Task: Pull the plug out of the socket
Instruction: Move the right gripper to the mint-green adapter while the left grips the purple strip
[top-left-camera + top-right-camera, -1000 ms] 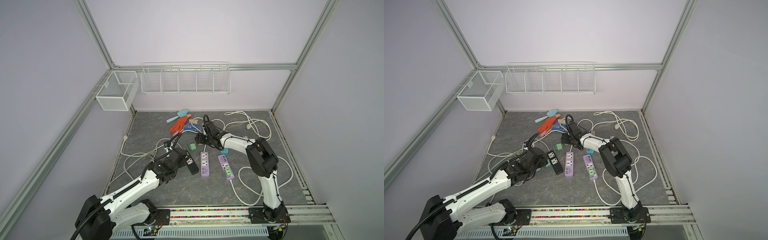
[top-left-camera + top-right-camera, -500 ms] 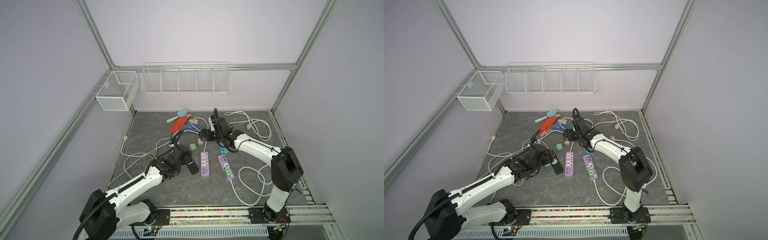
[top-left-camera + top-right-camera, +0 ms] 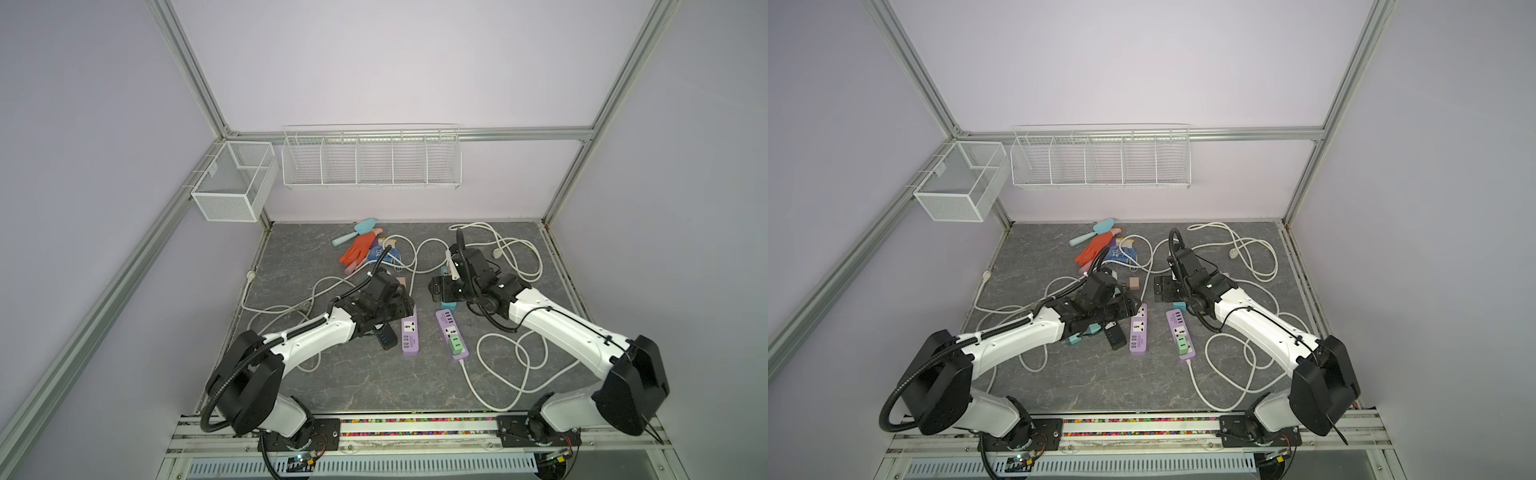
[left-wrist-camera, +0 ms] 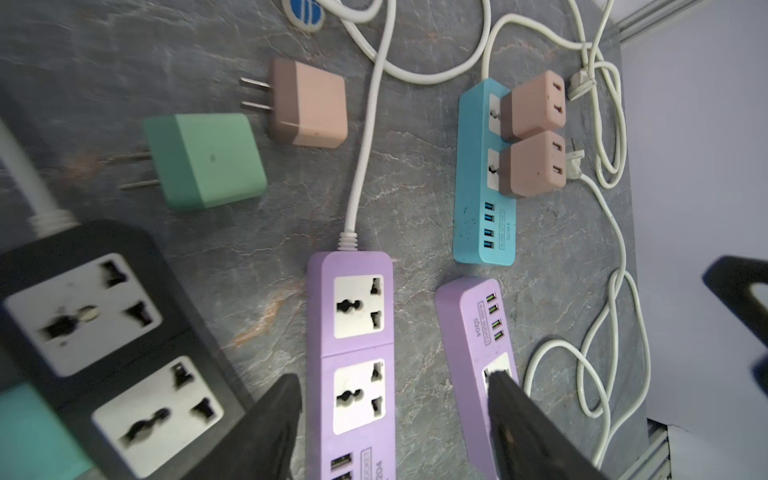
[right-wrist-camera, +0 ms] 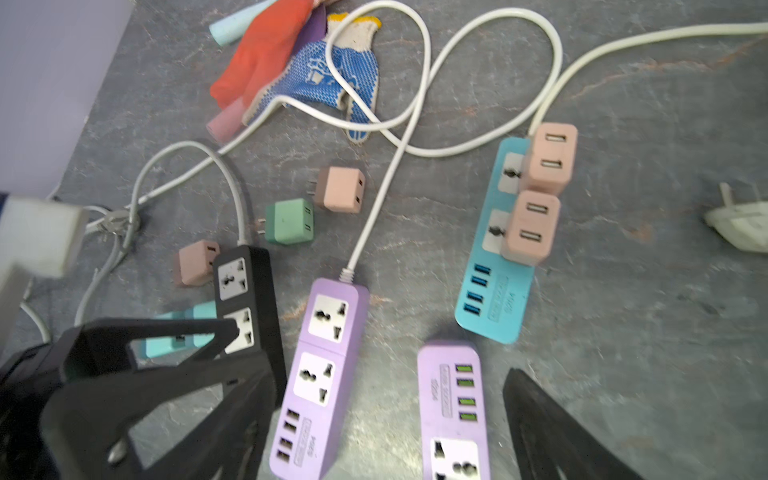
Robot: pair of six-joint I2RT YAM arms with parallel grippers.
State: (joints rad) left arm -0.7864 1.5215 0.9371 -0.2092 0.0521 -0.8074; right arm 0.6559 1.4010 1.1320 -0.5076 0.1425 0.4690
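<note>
On the purple power strip (image 4: 469,353), "S204" is legible; left gripper (image 4: 394,376) and right gripper (image 5: 370,351) gape wide, empty; cluttered tabletop (image 3: 374,382) lies frontward.

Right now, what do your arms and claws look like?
The left arm and right arm have white links and black joints, with black cables alongside. The left claw and right claw have black, tapered fingers.

"S204" marks the blue power strip (image 4: 473,199) and a purple strip (image 4: 461,324)
</note>
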